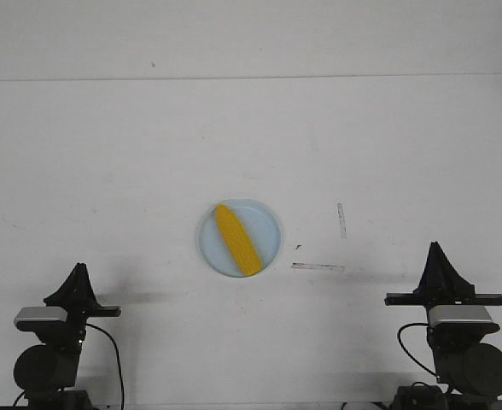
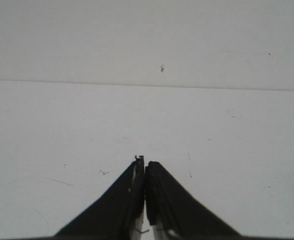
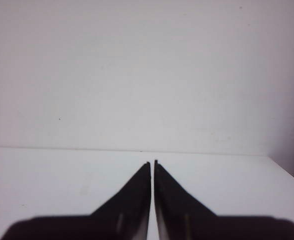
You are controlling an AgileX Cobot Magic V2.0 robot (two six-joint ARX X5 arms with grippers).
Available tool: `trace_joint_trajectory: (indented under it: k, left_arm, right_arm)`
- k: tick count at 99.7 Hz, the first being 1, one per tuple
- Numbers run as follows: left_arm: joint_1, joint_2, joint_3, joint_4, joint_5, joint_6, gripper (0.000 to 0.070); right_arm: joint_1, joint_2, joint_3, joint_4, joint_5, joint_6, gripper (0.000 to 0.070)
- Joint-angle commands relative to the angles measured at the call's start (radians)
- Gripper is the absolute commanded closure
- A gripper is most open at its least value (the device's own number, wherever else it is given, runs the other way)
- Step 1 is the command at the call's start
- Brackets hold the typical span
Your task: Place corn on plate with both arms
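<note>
Front view: a bright yellow, plastic-looking corn cob lies inside a round, pale blue shallow plate near the centre of a white table. The cob runs diagonally across the plate from about 11 o'clock to 5 o'clock, within the rim. Two thin dark marks on the table sit just beside the plate, at about 3 to 4 o'clock from it.

The black left gripper is at 8 o'clock from the plate and the black right gripper at 4 o'clock, both well apart from plate and cob and parked above their grey-topped bases.

Wrist views: the left gripper has its fingers pressed together on nothing; the right gripper likewise has its fingertips together with only a hairline gap, holding nothing. Only bare white table and wall lie ahead of each, apart from the plate's edge at the right side of the left gripper's view.
</note>
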Motion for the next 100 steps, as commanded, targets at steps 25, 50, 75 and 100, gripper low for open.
trace_joint_trajectory:
  k: [25,50,75,100]
  left_arm:
    - [-0.001,-0.002,-0.021,0.011,-0.002,-0.002,0.0699]
    - [-0.001,-0.002,-0.021,0.011,-0.002,-0.002,0.0699]
    - [-0.001,-0.002,-0.021,0.011,-0.002,-0.002,0.0699]
    - [-0.001,-0.002,-0.021,0.011,-0.002,-0.002,0.0699]
  right_arm:
    - [0.0,-0.001,0.006,0.01,0.0,0.006,0.0685]
    - [0.0,-0.001,0.006,0.01,0.0,0.006,0.0685]
    - [0.0,-0.001,0.004,0.013,0.0,0.007,0.0685]
    - [0.004,-0.042,-0.032,0.011,-0.007,0.007,0.0685]
